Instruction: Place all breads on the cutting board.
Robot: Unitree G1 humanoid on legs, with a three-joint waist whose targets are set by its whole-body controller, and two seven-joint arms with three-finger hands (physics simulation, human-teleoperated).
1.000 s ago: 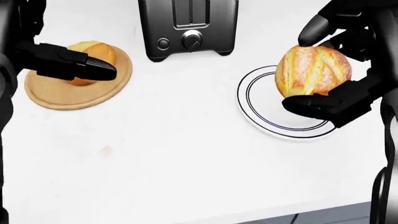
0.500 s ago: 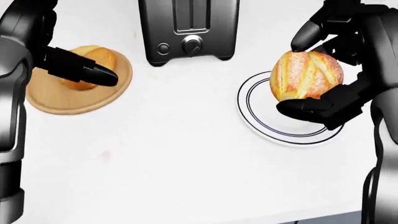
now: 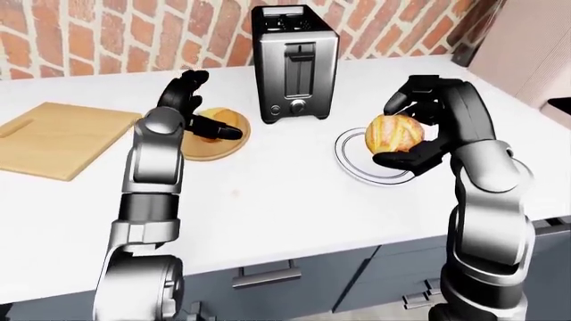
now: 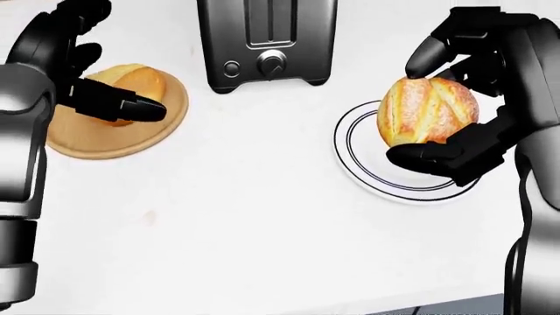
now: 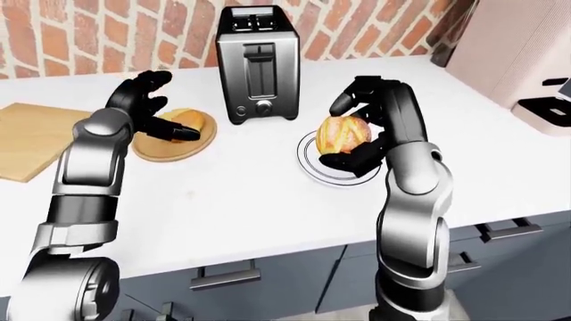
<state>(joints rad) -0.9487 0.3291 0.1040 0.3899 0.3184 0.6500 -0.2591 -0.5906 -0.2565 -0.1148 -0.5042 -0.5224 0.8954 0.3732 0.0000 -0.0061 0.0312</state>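
My right hand is shut on a round crusty loaf and holds it just above a white plate. A smaller bread roll lies on a round wooden plate at the left of the head view. My left hand is open over the roll, its thumb lying across the roll and its other fingers raised above. The rectangular wooden cutting board lies bare at the far left of the left-eye view.
A steel toaster stands between the two plates, at the top of the head view. A brick wall runs behind the white counter. Cabinet drawers lie below the counter's near edge.
My right hand has shifted the loaf slightly left over the plate. My left arm has come further into view and its upper fingers have lifted above the roll.
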